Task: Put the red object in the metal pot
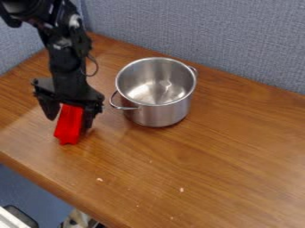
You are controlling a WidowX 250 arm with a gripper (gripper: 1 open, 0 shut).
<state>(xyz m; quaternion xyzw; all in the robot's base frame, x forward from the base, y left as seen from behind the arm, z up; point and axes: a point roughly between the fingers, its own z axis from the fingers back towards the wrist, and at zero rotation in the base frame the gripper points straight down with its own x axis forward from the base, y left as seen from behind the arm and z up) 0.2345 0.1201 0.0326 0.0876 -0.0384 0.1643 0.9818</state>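
The red object [71, 126], an elongated bright red block, lies on the wooden table [179, 169] at the left. My gripper [70, 110] points down over its far end, jaws open, one black finger on each side of the block. Whether the fingers touch the block I cannot tell. The metal pot [156, 91], shiny and round with small side handles, stands empty on the table to the right of the gripper, a short gap away.
The black arm [62, 40] rises from the gripper toward the upper left corner. A blue-grey wall [226, 36] runs behind the table. The table's front edge [71, 198] runs diagonally across the lower left.
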